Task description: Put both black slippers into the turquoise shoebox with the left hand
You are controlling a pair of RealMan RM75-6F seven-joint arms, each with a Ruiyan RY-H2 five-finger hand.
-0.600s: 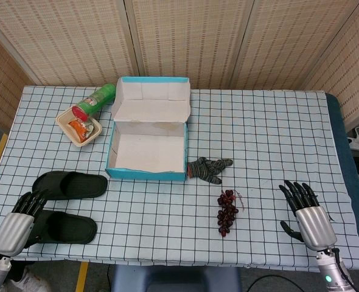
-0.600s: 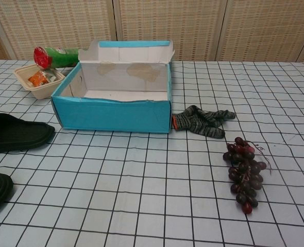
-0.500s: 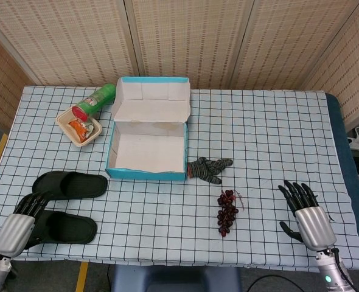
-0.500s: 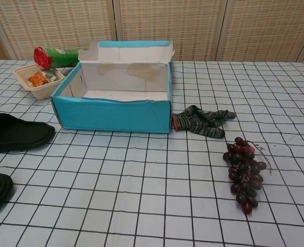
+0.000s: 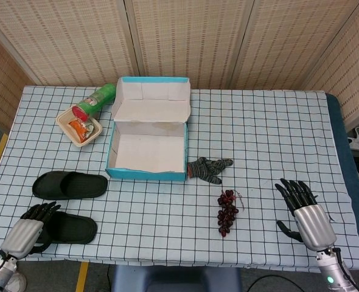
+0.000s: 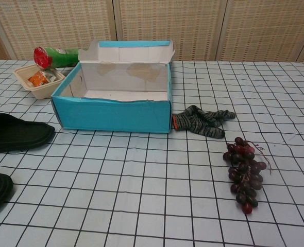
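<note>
While left hand (image 5: 26,234) hovers, fingers apart, holding nothing, over near slipper (image 5: 67,227), head view: far slipper (image 5: 70,185) between it and shoebox (image 5: 147,174); right hand (image 5: 305,214) idle, fingers spread. Advice: wrap strap, lift level. Chest view: both slippers left of shoebox, box empty.

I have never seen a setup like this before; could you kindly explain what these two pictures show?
A two-armed robot sits at a checked table. One camera looks down from its head, one forward from its chest. The left hand hovers by the nearer black slipper; the right hand lies open. Neither holds anything. The other slipper, an open turquoise shoebox, a striped glove, grapes, a green can and a snack tray lie around.
</note>
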